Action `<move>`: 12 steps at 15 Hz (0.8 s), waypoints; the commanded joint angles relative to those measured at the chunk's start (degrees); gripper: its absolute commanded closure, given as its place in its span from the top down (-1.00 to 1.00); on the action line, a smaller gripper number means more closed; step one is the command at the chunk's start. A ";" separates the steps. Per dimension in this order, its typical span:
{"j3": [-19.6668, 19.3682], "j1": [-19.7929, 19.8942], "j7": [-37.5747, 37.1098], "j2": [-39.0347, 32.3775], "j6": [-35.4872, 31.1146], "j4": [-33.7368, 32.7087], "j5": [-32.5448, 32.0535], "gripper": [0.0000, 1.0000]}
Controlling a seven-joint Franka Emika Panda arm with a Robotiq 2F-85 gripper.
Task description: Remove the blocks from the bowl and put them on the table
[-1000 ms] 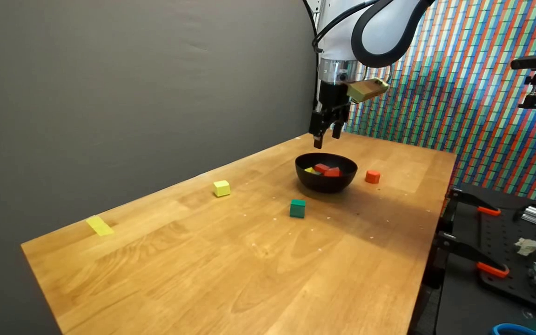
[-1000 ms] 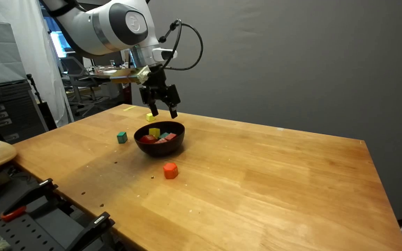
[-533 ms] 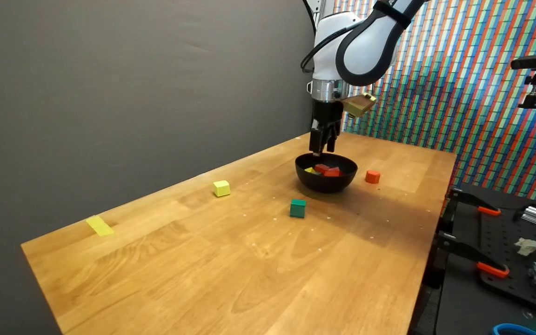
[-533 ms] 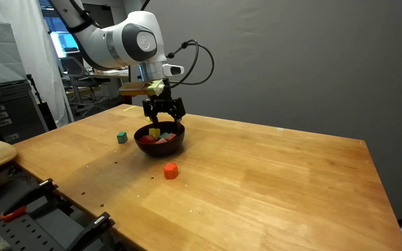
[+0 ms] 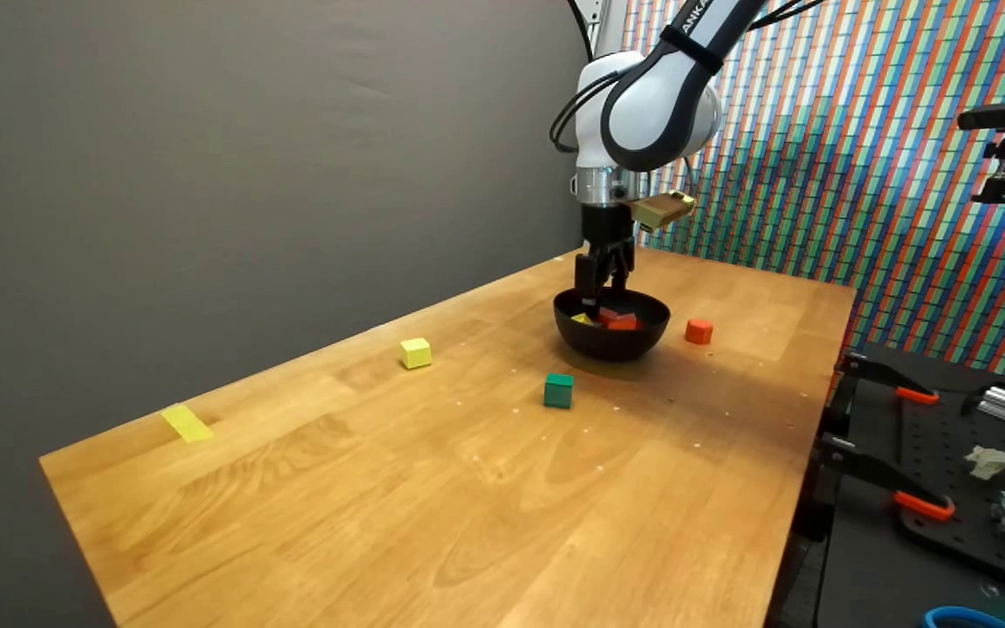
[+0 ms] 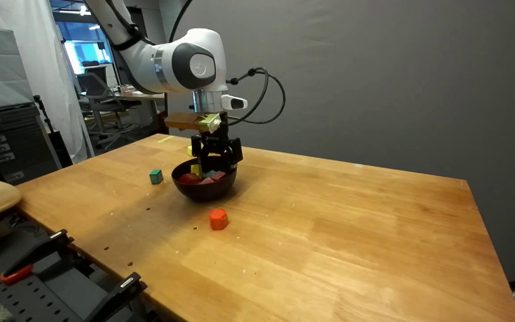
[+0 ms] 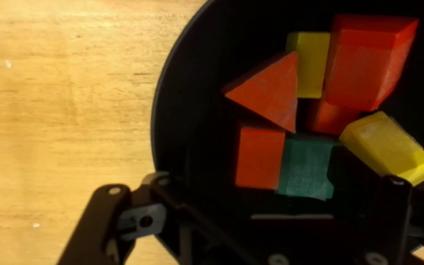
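Note:
The black bowl [image 6: 204, 192] stands on the wooden table [image 5: 380, 506] with several blocks inside. In the wrist view, a red block [image 7: 260, 158] and a green block [image 7: 306, 167] lie side by side between the spread fingers of my gripper [image 6: 217, 168], which reaches down inside the bowl. The dark fingertips are hard to make out; one seems to cover the green block's right edge. Also in the bowl are a red triangular block [image 7: 271, 92], yellow blocks [image 7: 387, 147] and a larger red block [image 7: 363, 70]. On the table sit a yellow cube [image 5: 415, 353], a green cube [image 5: 558, 392] and a red-orange block [image 6: 218, 219].
A flat yellow strip [image 5: 187, 423] lies near the table's far corner. Black clamps [image 5: 886, 475] with orange grips sit along the table's edge, beside a dark side bench. A grey wall [image 6: 373, 89] runs behind the table.
My gripper has come down from above the bowl until its fingers are inside, among the blocks. The bowl and the blocks on the table have stayed where they were.

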State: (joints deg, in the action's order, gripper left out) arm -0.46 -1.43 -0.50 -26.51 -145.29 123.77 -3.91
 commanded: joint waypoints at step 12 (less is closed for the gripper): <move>1.76 0.94 0.18 0.93 4.66 -2.33 5.61 -0.48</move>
State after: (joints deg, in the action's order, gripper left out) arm 1.56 0.49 1.21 -27.10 -141.52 122.10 1.92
